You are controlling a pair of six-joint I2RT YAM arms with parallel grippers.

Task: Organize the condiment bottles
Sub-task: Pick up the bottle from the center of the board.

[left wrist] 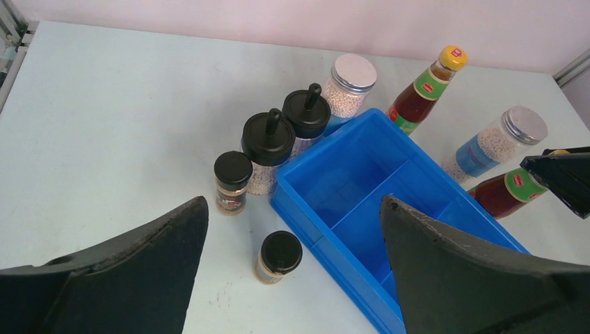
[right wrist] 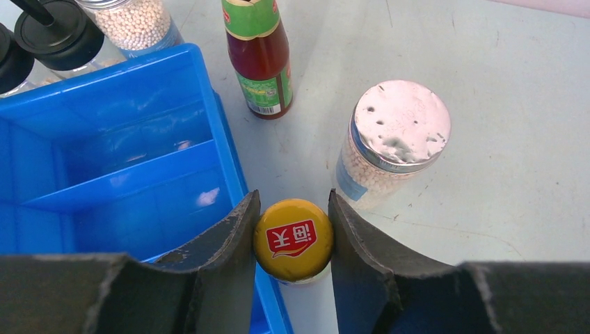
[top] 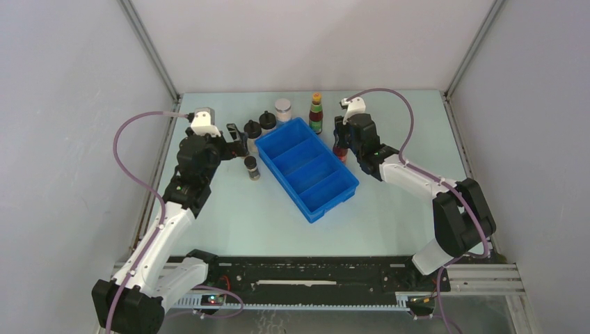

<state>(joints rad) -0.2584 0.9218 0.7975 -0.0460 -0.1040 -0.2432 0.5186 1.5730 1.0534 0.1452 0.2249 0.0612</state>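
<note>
My right gripper (right wrist: 293, 236) is shut on the yellow cap of a tall dark-red sauce bottle (right wrist: 293, 241) standing just right of the blue tray (top: 332, 197); from above that bottle (top: 339, 152) shows under the gripper (top: 342, 141). A second red bottle (top: 316, 115) and a pale metal-capped jar (right wrist: 396, 139) stand close by. Another pale jar (top: 283, 109) and two black-lidded jars with knobs (left wrist: 268, 142) stand behind the tray's far corner. My left gripper (left wrist: 293, 202) is open above a short black-lidded spice jar (left wrist: 278, 256), with another short one (left wrist: 232, 182) beyond it.
The blue tray (left wrist: 327, 224) lies diagonally mid-table, its three compartments holding nothing. Enclosure walls close in the table's left, right and back. The pale jar stands within a finger's width of my right gripper's outer finger (right wrist: 362, 243).
</note>
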